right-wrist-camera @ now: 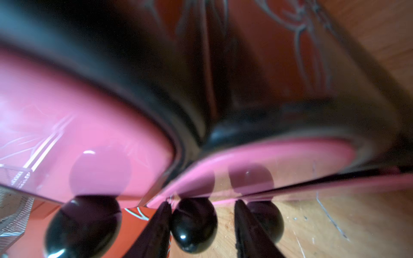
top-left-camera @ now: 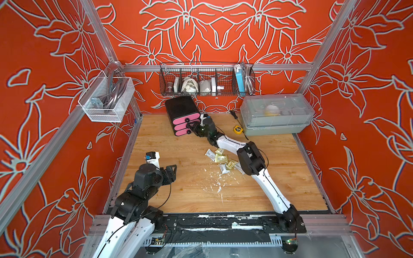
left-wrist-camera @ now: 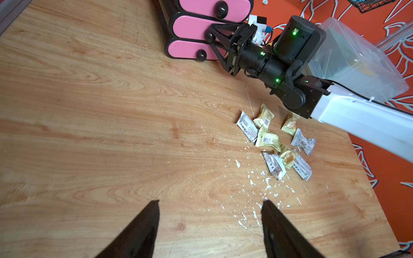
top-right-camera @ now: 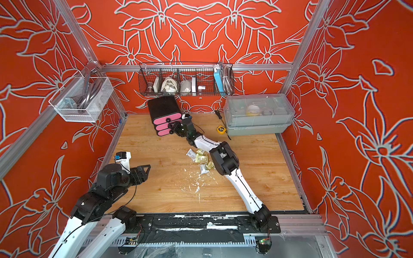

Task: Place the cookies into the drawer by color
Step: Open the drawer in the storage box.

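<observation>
The drawer (top-left-camera: 183, 109) (top-right-camera: 164, 107) (left-wrist-camera: 192, 29) is a black mini chest with three pink fronts, standing at the back of the wooden table. All three fronts look pushed in. My right gripper (top-left-camera: 189, 126) (top-right-camera: 171, 125) (left-wrist-camera: 210, 36) (right-wrist-camera: 202, 201) straddles the middle front's round black knob (right-wrist-camera: 193, 225). One finger touches the knob and a gap shows at the other. The cookies (top-left-camera: 221, 158) (top-right-camera: 202, 159) (left-wrist-camera: 268, 139) lie in a loose pile mid-table, in yellow and white-silver wrappers, partly under the right arm. My left gripper (top-left-camera: 174, 172) (top-right-camera: 147, 171) (left-wrist-camera: 210, 202) hovers open and empty over bare wood at the left.
A grey lidded box (top-left-camera: 277, 116) stands at the back right, with a yellow tape measure (top-left-camera: 238, 129) and a screwdriver (top-left-camera: 233, 112) beside it. A wire basket (top-left-camera: 205, 80) hangs on the back rail above the chest. White flecks (top-left-camera: 218, 185) speckle the wood near the pile.
</observation>
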`<state>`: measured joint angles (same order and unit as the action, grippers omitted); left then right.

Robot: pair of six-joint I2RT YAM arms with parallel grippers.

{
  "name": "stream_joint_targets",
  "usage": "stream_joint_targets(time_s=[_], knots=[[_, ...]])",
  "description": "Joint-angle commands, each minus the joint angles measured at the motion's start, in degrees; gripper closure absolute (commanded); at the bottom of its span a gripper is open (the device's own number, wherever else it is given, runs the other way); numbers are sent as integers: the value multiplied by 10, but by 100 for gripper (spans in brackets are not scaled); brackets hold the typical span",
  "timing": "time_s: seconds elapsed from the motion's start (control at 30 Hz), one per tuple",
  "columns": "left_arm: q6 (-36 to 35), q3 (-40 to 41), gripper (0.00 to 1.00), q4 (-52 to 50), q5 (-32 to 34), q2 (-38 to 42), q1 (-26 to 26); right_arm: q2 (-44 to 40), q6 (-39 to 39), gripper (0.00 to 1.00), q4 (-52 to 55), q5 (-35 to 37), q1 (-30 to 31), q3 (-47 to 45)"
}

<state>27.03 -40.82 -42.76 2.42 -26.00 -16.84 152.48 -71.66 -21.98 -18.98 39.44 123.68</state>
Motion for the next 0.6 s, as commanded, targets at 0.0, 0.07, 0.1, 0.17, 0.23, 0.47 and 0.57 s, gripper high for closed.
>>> stream_joint_targets(time_s=[0.0, 0.07, 0.1, 0.17, 0.23, 0.47, 0.57], knots=[[-4, 1, 27, 13, 0, 5, 1, 22, -14, 59, -6, -12, 3, 16], [-3, 1, 26, 13, 0, 5, 1, 23, -24, 60, -12, -15, 4, 15], [-3, 1, 26, 13, 0, 4, 1, 24, -28, 60, -15, -17, 4, 15], [-3, 1, 26, 13, 0, 5, 0, 22, -31, 57, -17, -20, 5, 14], [-3, 0, 26, 13, 0, 6, 1, 19, -33, 51, -14, -19, 7, 15], [-2, 1, 25, 13, 2, 9, 1, 27, -43, 57, -13, -15, 10, 22], [-2, 1, 24, 14, 1, 9, 0, 32, -53, 57, -20, -21, 10, 23]])
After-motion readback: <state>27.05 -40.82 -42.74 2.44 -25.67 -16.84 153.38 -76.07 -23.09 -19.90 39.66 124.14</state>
